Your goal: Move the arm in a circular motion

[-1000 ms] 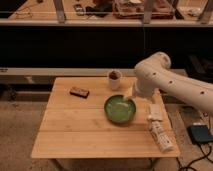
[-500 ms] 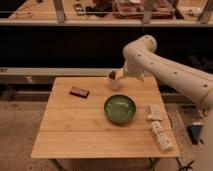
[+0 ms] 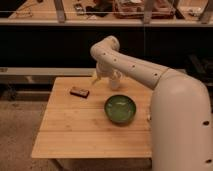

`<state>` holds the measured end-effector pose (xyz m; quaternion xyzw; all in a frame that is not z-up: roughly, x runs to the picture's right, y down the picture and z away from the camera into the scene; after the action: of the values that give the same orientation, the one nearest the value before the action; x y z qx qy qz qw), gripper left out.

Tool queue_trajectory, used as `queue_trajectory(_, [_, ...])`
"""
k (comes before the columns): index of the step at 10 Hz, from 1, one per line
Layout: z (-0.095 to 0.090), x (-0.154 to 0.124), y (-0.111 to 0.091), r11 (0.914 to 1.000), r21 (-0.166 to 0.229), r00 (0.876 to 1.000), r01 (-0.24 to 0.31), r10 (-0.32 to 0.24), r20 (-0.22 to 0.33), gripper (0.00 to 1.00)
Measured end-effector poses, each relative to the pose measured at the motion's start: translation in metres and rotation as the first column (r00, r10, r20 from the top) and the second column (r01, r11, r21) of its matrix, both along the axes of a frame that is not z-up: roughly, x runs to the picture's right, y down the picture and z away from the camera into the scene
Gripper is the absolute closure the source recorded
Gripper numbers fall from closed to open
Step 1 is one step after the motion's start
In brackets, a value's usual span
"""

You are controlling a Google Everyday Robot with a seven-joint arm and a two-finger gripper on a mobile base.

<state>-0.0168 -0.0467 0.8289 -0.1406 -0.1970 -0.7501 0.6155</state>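
Note:
The cream-white arm point(image 3: 150, 75) fills the right side of the camera view. It rises from a thick segment at the lower right point(image 3: 180, 125) to a bent joint point(image 3: 105, 49) above the table's far edge. From there it turns down to the gripper point(image 3: 98, 76), which hangs well above the far part of the wooden table point(image 3: 75, 125), left of a small pale cup point(image 3: 115, 82) and behind the green bowl point(image 3: 120, 109). The gripper holds nothing that I can see.
A small brown block point(image 3: 79, 92) lies on the table to the left of the gripper. Behind the table runs a dark counter front, with a shelf of clutter point(image 3: 135, 7) above. The thick arm segment hides the table's right side.
The arm has swung left along the far edge of the table, and the gripper went from the cup's right side to its left. The thick near segment now covers the table's right side.

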Motion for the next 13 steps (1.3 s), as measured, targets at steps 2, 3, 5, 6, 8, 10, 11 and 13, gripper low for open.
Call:
queue_trajectory(2, [-0.017,-0.03,0.028,0.9968,-0.046,0.996,0.065,-0.062,0.062,0.2])
queue_trajectory(3, [-0.033,-0.038,0.049,0.9923,-0.068,0.99,0.104,-0.097,0.098,0.2])
queue_trajectory(5, [-0.077,-0.04,0.098,0.9805,-0.112,0.975,0.161,-0.141,0.17,0.2])
queue_trajectory(6, [-0.099,-0.033,0.127,0.9738,-0.136,0.97,0.182,-0.155,0.189,0.2])
queue_trajectory(8, [-0.139,-0.003,0.188,0.9681,-0.189,0.976,0.165,-0.132,0.175,0.2])
queue_trajectory(10, [-0.171,0.051,0.222,0.9744,-0.214,0.996,0.068,-0.056,0.063,0.2])
queue_trajectory(11, [-0.181,0.075,0.227,0.9778,-0.208,1.0,0.024,-0.023,0.006,0.2])
queue_trajectory(13, [-0.2,0.147,0.219,0.9805,-0.153,0.983,-0.123,0.099,-0.158,0.2])
